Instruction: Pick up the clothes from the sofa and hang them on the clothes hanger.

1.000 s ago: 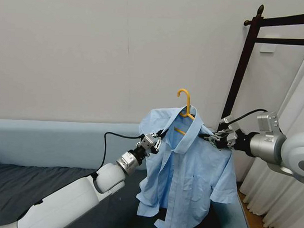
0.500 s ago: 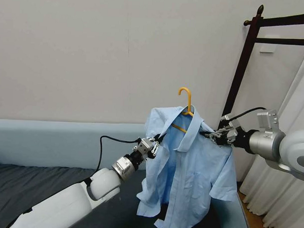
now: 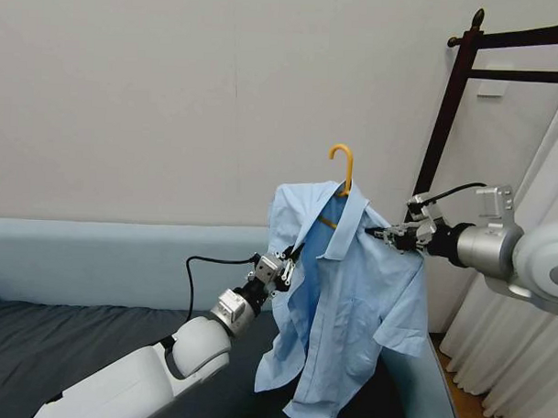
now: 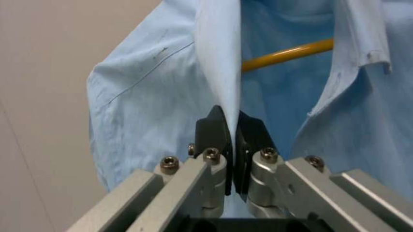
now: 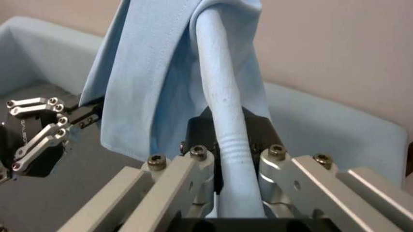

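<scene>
You have the blue shirt (image 3: 349, 303) up in the air on its yellow hanger (image 3: 343, 162), above the sofa (image 3: 94, 258) and near the dark wooden stand (image 3: 444, 123). Your left gripper (image 3: 286, 262) is clamped on the shirt's front edge; your right gripper (image 3: 388, 236) pinches its cloth-covered shoulder

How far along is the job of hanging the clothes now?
Done: the blue shirt is off the sofa and sits on the yellow hanger. In hand: the left hand and the right hand hold it up, each shut on its cloth. Left: the hook is not yet on the dark wooden rack.
</scene>
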Available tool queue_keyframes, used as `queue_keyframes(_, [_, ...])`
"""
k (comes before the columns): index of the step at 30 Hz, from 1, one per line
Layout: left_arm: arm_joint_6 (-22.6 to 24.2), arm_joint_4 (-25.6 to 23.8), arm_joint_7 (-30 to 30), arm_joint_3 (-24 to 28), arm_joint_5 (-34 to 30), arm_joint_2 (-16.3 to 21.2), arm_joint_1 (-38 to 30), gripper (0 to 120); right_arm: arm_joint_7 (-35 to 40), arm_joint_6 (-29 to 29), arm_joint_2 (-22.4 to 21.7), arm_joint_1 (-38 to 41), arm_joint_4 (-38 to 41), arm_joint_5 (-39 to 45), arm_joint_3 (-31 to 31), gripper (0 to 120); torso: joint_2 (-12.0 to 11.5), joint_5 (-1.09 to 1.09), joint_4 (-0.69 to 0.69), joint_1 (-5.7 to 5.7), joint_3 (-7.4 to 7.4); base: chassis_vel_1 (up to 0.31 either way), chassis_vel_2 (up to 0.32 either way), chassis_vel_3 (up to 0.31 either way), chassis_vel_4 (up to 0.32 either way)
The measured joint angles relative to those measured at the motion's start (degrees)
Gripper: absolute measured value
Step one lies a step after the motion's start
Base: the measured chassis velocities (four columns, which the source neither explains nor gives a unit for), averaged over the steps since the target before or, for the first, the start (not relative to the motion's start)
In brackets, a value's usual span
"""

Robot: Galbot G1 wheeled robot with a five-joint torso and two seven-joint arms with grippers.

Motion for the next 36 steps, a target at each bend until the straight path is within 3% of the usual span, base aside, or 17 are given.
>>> queue_keyframes(4, [6.5,-2.5,-3.1,0.6,-4.7,0.6,-4.2,20,0.9,0.0,-0.8,2.0,-0.2,1.2,-0.3,6,0.0,0.01,-0.01,0.00,0.00,0.000,0.000,0.000,0.000])
queue_keyframes(5, [6.5,-2.5,-3.1,0.6,-4.7,0.6,-4.2,20,0.9,0.0,-0.8,2.0,-0.2,1.2,-0.3,6,0.0,0.01,-0.01,0.00,0.00,0.000,0.000,0.000,0.000])
queue_keyframes(8, [10.2,-4.8,-5.5,0.6,-10.4,2.9,-4.6,35,4.1,0.0,-1.9,0.6,0.8,3.3,0.9,6,0.0,0.02,-0.02,0.00,0.00,0.000,0.000,0.000,0.000])
queue_keyframes(10, [10.4,-5.1,-5.6,0.4,-10.7,3.2,-4.3,36,4.8,0.0,-2.1,0.5,1.0,3.9,1.0,6,0.0,0.02,-0.02,0.00,0.00,0.000,0.000,0.000,0.000])
queue_keyframes(14, [10.7,-9.1,-2.7,-5.4,-12.1,6.4,4.4,56,13.6,0.0,-3.0,1.2,1.5,13.3,2.4,6,0.0,0.00,0.00,0.00,0.00,0.000,0.000,0.000,0.000])
queue_keyframes(15, [10.7,-9.1,-2.7,-5.4,-12.1,6.4,4.4,56,13.6,0.0,-3.0,1.2,1.5,13.3,2.4,6,0.0,0.00,0.00,0.00,0.00,0.000,0.000,0.000,0.000])
queue_keyframes(19, [9.4,-13.3,-4.2,-17.4,-12.1,6.5,16.3,74,24.7,0.0,-3.1,6.9,1.3,23.4,1.9,6,0.0,0.02,0.00,0.00,0.00,0.000,0.000,0.000,0.000])
queue_keyframes(20, [9.4,-13.3,-4.2,-17.4,-12.1,6.5,16.3,74,24.7,0.0,-3.1,6.9,1.3,23.4,1.9,6,0.0,0.02,0.00,0.00,0.00,0.000,0.000,0.000,0.000])
queue_keyframes(23, [9.5,-17.2,-5.9,-26.9,-10.5,5.4,28.8,90,29.8,0.0,-3.7,14.3,1.4,29.5,0.5,6,0.0,-0.02,0.00,0.00,-0.01,0.000,0.000,0.000,0.000])
queue_keyframes(24, [9.5,-17.2,-5.9,-26.9,-10.5,5.4,28.8,90,29.8,0.0,-3.7,14.3,1.4,29.5,0.5,6,0.0,-0.02,0.00,0.00,-0.01,0.000,0.000,0.000,0.000])
queue_keyframes(26, [8.7,-19.5,-6.3,-31.6,-8.2,4.0,37.9,98,31.5,0.0,-4.0,16.7,1.5,30.4,-0.1,6,0.0,-0.03,0.00,-0.01,-0.02,0.000,0.000,0.000,0.000])
queue_keyframes(27, [8.7,-19.5,-6.3,-31.6,-8.2,4.0,37.9,98,31.5,0.0,-4.0,16.7,1.5,30.4,-0.1,6,0.0,-0.03,0.00,-0.01,-0.02,0.000,0.000,0.000,0.000])
queue_keyframes(31, [4.2,-20.6,-4.4,-36.8,-3.3,0.9,52.8,100,33.8,0.0,-4.4,14.7,0.9,26.1,-0.1,6,0.0,0.01,0.00,-0.01,-0.02,0.000,0.000,0.000,0.000])
queue_keyframes(32, [4.2,-20.6,-4.4,-36.8,-3.3,0.9,52.8,100,33.8,0.0,-4.4,14.7,0.9,26.1,-0.1,6,0.0,0.01,0.00,-0.01,-0.02,0.000,0.000,0.000,0.000])
queue_keyframes(36, [2.8,-22.3,-7.6,-40.5,5.2,-8.2,65.7,100,39.7,0.0,-3.1,11.1,-0.2,22.6,0.2,6,0.0,0.00,-0.02,-0.01,0.00,0.000,0.000,0.000,0.000])
